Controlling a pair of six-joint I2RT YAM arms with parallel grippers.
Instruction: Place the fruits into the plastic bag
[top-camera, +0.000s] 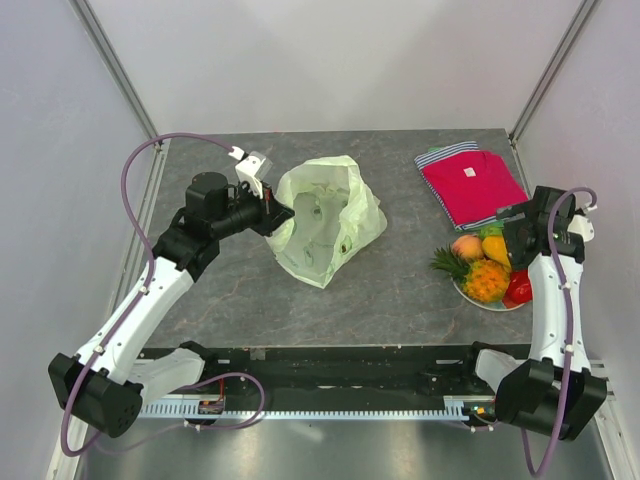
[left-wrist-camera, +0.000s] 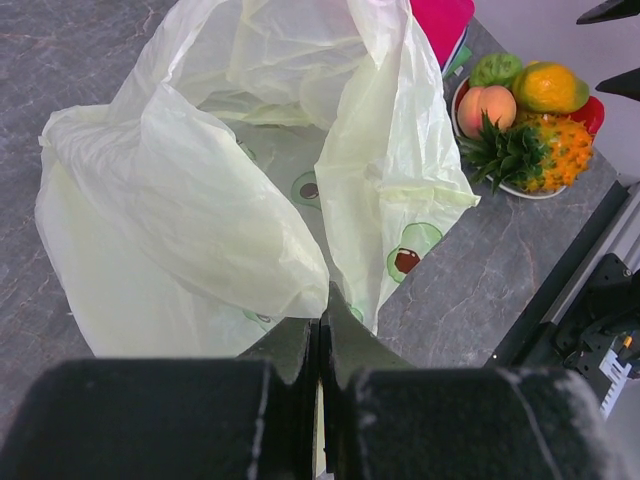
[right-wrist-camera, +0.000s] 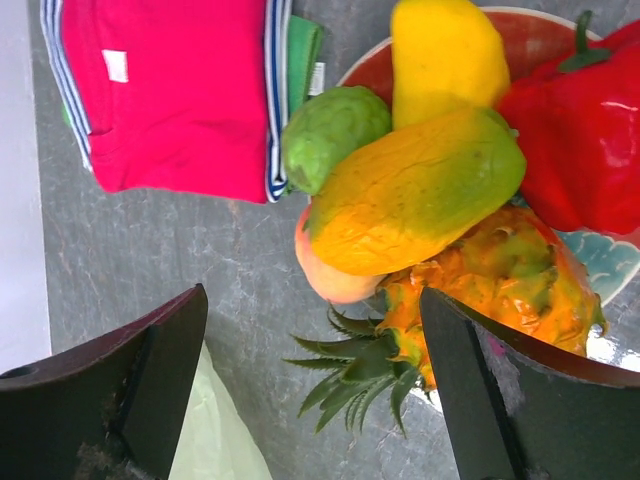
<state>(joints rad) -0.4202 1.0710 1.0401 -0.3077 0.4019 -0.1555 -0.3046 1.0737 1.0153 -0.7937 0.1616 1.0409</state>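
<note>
The pale-green plastic bag (top-camera: 325, 220) stands open in the middle of the table. My left gripper (top-camera: 273, 212) is shut on the bag's left rim, and a sliver of film shows between its fingertips (left-wrist-camera: 322, 322). The fruits sit heaped on a plate (top-camera: 468, 294) at the right: pineapple (right-wrist-camera: 500, 285), peach (right-wrist-camera: 335, 282), green round fruit (right-wrist-camera: 330, 128), an orange-green mango-like piece (right-wrist-camera: 420, 190), a yellow piece (right-wrist-camera: 445, 55) and a red piece (right-wrist-camera: 580, 150). My right gripper (right-wrist-camera: 315, 335) hangs open above the back of the plate, holding nothing.
A folded red shirt (top-camera: 472, 185) with striped edges lies at the back right, just behind the plate. The plate sits close to the table's right edge. Bare grey tabletop (top-camera: 410, 270) lies between the bag and the plate.
</note>
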